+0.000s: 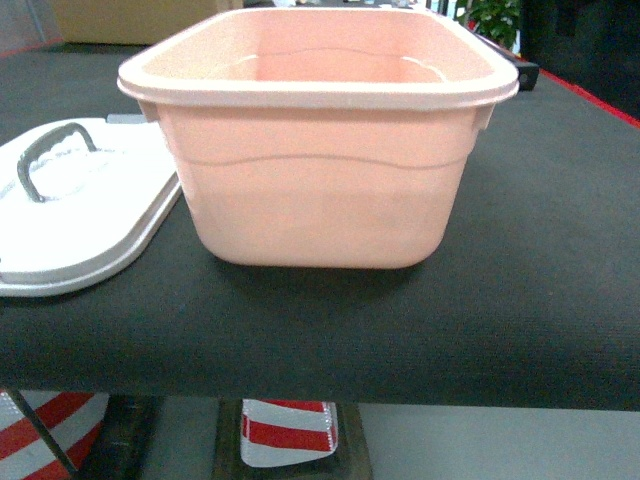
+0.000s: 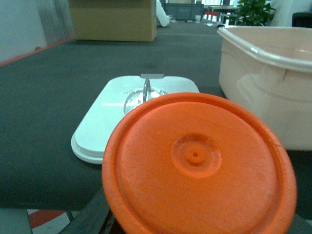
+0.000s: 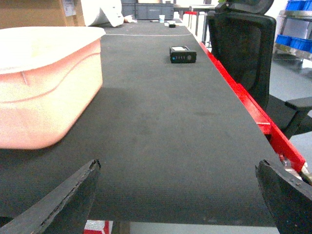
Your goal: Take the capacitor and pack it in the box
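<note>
The box [image 1: 318,140], a pale pink tub, stands open in the middle of the dark table in the head view, and I cannot see its floor. Its white lid [image 1: 75,205] with a grey handle lies flat to its left. The left wrist view is filled by the round orange end of the capacitor [image 2: 197,165], which sits in my left gripper [image 2: 197,226]. One dark finger [image 2: 90,217] shows against its lower left rim. The box [image 2: 265,73] is just to its right. My right gripper [image 3: 178,192] hangs open and empty at the table's near edge, right of the box [image 3: 46,83]. Neither gripper shows in the head view.
A small black device [image 3: 182,53] lies farther back on the table. A red strip [image 3: 243,97] marks the right table edge, with a black office chair [image 3: 241,44] beyond it. A brown cardboard carton [image 2: 113,19] stands at the back left. A red-and-white striped object [image 1: 290,432] sits below the table front.
</note>
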{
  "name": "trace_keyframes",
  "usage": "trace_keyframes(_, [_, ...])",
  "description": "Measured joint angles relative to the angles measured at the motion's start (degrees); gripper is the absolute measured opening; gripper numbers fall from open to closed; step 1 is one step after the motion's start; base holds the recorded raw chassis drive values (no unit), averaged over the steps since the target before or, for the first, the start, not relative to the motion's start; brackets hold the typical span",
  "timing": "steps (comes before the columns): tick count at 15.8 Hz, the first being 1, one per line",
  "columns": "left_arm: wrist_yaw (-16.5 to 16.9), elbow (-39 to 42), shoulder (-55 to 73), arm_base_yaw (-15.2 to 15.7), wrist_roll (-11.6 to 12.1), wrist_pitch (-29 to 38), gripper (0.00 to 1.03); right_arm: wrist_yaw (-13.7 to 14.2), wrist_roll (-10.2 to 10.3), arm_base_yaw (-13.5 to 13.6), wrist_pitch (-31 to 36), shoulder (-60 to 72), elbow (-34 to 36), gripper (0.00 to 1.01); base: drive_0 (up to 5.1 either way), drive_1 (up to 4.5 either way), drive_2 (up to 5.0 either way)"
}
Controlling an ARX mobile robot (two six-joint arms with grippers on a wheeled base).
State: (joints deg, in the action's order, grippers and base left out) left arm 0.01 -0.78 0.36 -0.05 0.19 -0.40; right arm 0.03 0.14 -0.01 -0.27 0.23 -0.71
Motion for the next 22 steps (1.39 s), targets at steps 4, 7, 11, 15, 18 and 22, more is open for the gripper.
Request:
trace_keyframes(4, [0.0,0.0,0.0,0.0,-0.11,0.24,0.44,0.0,0.0,0.0,0.31,0.02,0.0,0.98,0.0,0.0,0.0])
trace_keyframes(7, [-0.04,0.0,0.0,0.0,-0.13,0.04,0.44,-0.02,0.0,0.0,-0.04,0.0,0.0,0.98,0.0,0.0,0.0])
trace_keyframes(11, [-0.04,0.0,0.0,0.0,-0.13,0.07,0.44,-0.02,0.0,0.0,-0.04,0.02,0.0,0.98,0.0,0.0,0.0])
trace_keyframes(15, [-0.04,0.0,0.0,0.0,-0.13,0.07,0.44,-0.02,0.0,0.0,-0.04,0.02,0.0,0.98,0.0,0.0,0.0])
trace_keyframes(18, [-0.04,0.0,0.0,0.0,-0.13,0.07,0.44,-0.02,0.0,0.0,-0.04,0.0,0.0,0.98,0.0,0.0,0.0])
trace_keyframes(22, [-0.04,0.0,0.0,0.0,-0.13,0.07,0.44,-0.02,0.0,0.0,-0.04,0.02,0.0,0.98,0.0,0.0,0.0])
